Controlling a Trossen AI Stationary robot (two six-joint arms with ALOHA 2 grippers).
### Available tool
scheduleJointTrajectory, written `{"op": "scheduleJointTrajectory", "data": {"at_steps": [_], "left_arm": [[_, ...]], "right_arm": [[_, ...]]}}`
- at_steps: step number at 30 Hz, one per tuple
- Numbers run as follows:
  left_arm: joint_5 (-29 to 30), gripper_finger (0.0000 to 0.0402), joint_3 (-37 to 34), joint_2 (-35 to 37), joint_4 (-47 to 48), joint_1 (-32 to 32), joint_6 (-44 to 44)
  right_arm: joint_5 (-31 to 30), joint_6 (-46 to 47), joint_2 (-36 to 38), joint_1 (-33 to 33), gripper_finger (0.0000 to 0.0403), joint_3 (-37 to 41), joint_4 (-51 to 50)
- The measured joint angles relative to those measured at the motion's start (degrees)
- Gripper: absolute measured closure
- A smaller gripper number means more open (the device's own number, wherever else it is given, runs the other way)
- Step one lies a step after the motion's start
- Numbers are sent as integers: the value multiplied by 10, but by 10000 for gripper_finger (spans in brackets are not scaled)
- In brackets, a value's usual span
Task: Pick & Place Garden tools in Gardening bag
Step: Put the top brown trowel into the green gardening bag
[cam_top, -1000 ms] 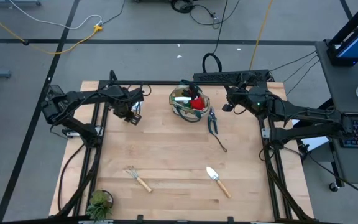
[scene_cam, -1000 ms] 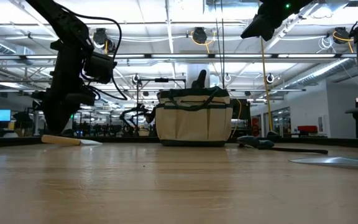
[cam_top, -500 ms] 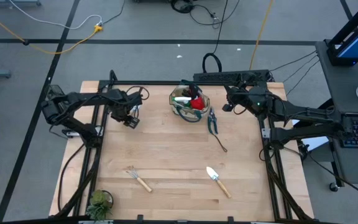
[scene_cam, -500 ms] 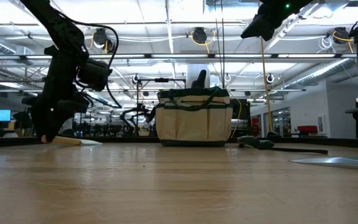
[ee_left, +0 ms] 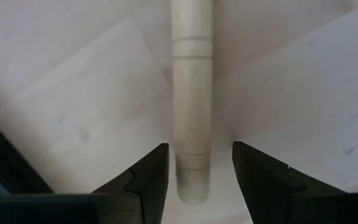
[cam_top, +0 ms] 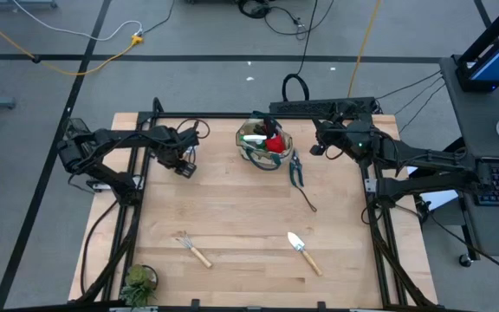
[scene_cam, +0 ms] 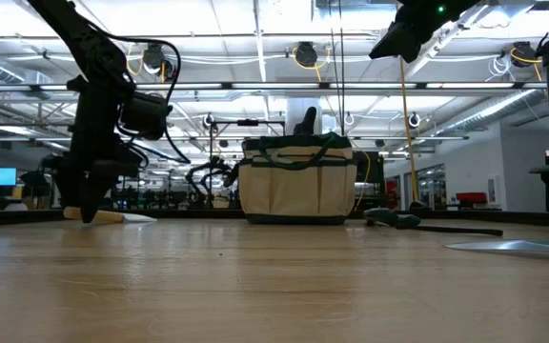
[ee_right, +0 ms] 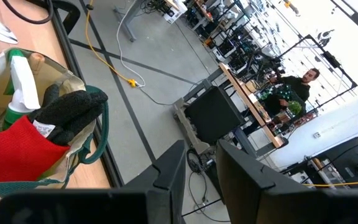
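A tool with a pale wooden handle [ee_left: 191,112] lies on the table at the far left and also shows in the low view [scene_cam: 112,216]. My left gripper [ee_left: 199,149] is open and low over it. Its fingers stand on either side of the handle's free end, with a gap on each side. The tan gardening bag [cam_top: 264,145] stands at the far middle, holding a red-and-black item [ee_right: 36,134] and a green spray bottle [ee_right: 18,87]. My right gripper [ee_right: 201,152] hangs high to the right of the bag, slightly open and empty.
Pruning shears [cam_top: 296,169] with green handles lie to the right of the bag. A fork [cam_top: 193,249] and a trowel [cam_top: 304,252] lie near the front. A potted plant [cam_top: 139,282] stands at the front left corner.
My left gripper has gone down toward the table and a little toward its left edge, and now straddles the wooden handle's end. My right gripper has kept still.
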State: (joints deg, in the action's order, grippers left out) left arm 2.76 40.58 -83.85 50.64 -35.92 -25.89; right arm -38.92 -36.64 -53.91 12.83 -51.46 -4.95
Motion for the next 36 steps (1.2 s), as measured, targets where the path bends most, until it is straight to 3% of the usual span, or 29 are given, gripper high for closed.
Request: {"op": "scheduleJointTrajectory", "data": {"at_steps": [5,12,22,36], "left_arm": [[-1,241,0,0,-3,0,10],[3,329,0,0,-13,0,28],[-2,331,0,0,-16,0,27],[-123,331,33,0,33,0,34]], "right_arm": [[0,0,0,0,323,0,2],[0,0,0,0,323,0,4],[0,0,0,0,323,0,4],[1,0,0,0,323,0,4]]}}
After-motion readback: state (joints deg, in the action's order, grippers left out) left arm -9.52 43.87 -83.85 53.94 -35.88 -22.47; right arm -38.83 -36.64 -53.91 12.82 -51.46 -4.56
